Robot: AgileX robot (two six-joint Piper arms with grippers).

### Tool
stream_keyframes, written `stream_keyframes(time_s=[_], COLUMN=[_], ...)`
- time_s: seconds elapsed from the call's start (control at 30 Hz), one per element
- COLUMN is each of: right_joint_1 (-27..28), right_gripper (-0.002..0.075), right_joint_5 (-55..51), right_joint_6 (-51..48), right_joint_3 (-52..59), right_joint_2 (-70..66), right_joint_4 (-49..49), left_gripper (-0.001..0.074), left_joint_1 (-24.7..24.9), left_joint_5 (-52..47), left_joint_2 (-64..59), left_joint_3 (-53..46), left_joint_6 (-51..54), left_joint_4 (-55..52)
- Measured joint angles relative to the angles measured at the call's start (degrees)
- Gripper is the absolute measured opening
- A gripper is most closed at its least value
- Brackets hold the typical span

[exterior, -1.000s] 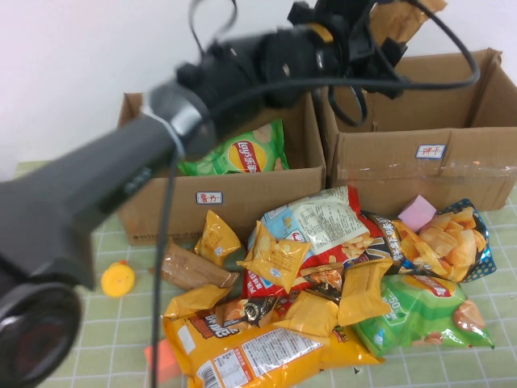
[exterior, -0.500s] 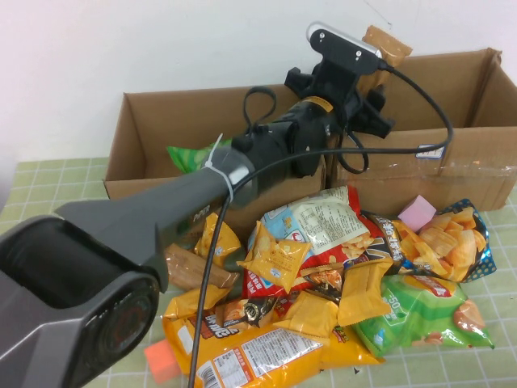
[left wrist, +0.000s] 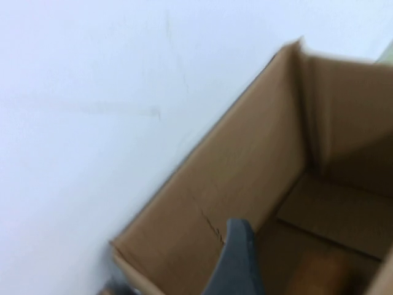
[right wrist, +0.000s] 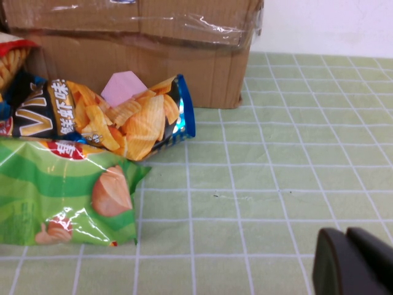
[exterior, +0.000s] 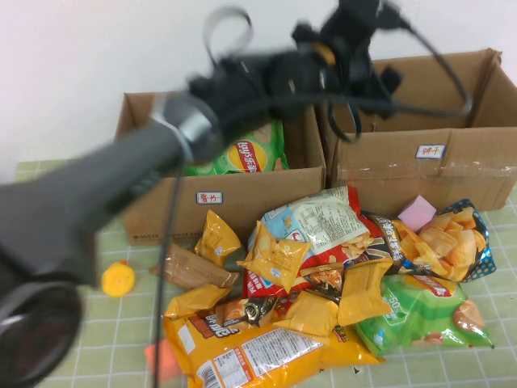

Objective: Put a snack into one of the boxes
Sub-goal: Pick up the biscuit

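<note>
Two open cardboard boxes stand at the back: the left box point(exterior: 242, 198) holds a green chip bag point(exterior: 242, 153), and the right box point(exterior: 404, 162) stands beside it. My left gripper point(exterior: 359, 16) reaches over the right box's back left corner. In the left wrist view one grey finger point(left wrist: 238, 258) shows, with a wide gap beside it. Below it a blurred brown packet point(left wrist: 316, 270) lies on the box floor point(left wrist: 344, 215). A pile of snack bags point(exterior: 323, 275) lies in front of the boxes. My right gripper point(right wrist: 353, 261) is shut and empty, high over the mat.
A yellow duck toy point(exterior: 118, 279) and an orange block point(exterior: 161, 356) lie at the left of the pile. A pink block point(exterior: 417, 212) rests on a chip bag point(right wrist: 123, 117) by the right box point(right wrist: 141, 49). A green bag point(right wrist: 61, 190) lies nearby.
The orange-brown packet that showed at my left gripper above the right box is no longer there. The left arm has swung and lowered slightly. The pile has not moved.
</note>
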State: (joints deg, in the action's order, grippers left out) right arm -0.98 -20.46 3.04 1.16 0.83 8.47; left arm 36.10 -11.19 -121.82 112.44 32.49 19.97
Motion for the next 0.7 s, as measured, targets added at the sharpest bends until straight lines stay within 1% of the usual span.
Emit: stream_keyframes(time_s=[0.1, 0.17, 0.23, 0.33, 0.4, 0.43, 0.53, 0.57, 0.63, 0.7], right_joint_1=[0.00, 0.00, 0.00, 0.00, 0.00, 0.00, 0.00, 0.00, 0.00, 0.00], right_gripper=[-0.0002, -0.0002, -0.0002, -0.0002, -0.0002, -0.0002, -0.0002, -0.0002, -0.0002, -0.0002], right_joint_5=[0.00, 0.00, 0.00, 0.00, 0.00, 0.00, 0.00, 0.00, 0.00, 0.00], right_joint_6=[0.00, 0.00, 0.00, 0.00, 0.00, 0.00, 0.00, 0.00, 0.00, 0.00], right_joint_3=[0.00, 0.00, 0.00, 0.00, 0.00, 0.00, 0.00, 0.00, 0.00, 0.00], right_joint_2=[0.00, 0.00, 0.00, 0.00, 0.00, 0.00, 0.00, 0.00, 0.00, 0.00], right_joint_4=[0.00, 0.00, 0.00, 0.00, 0.00, 0.00, 0.00, 0.00, 0.00, 0.05], left_gripper=[0.0497, 0.0440, 0.0349, 0.0166, 0.0077, 0.0050, 0.0015, 0.0009, 0.0004, 0.0000], left_joint_1=[-0.28, -0.80, -1.36, -2.25, -2.83, -2.99, -3.62, -3.75, -3.89, -3.89], left_joint_5=[-6.82, -11.81, -17.83, -28.14, -35.39, -39.52, -51.71, -54.39, -58.08, -59.27], left_joint_2=[4.96, 7.64, 9.48, 11.13, 11.29, 11.29, 10.39, 9.86, 8.49, 6.34], left_joint_3=[0.04, 0.04, 0.04, 0.04, 0.04, 0.04, 0.04, 0.04, 0.04, 0.04], left_joint_6=[0.40, 0.40, 0.52, 0.71, 0.87, 0.87, 0.18, -0.24, -1.07, -3.21], left_joint_4=[-1.47, -1.84, -2.78, -5.12, -7.28, -8.58, -11.98, -12.54, -13.82, -14.63])
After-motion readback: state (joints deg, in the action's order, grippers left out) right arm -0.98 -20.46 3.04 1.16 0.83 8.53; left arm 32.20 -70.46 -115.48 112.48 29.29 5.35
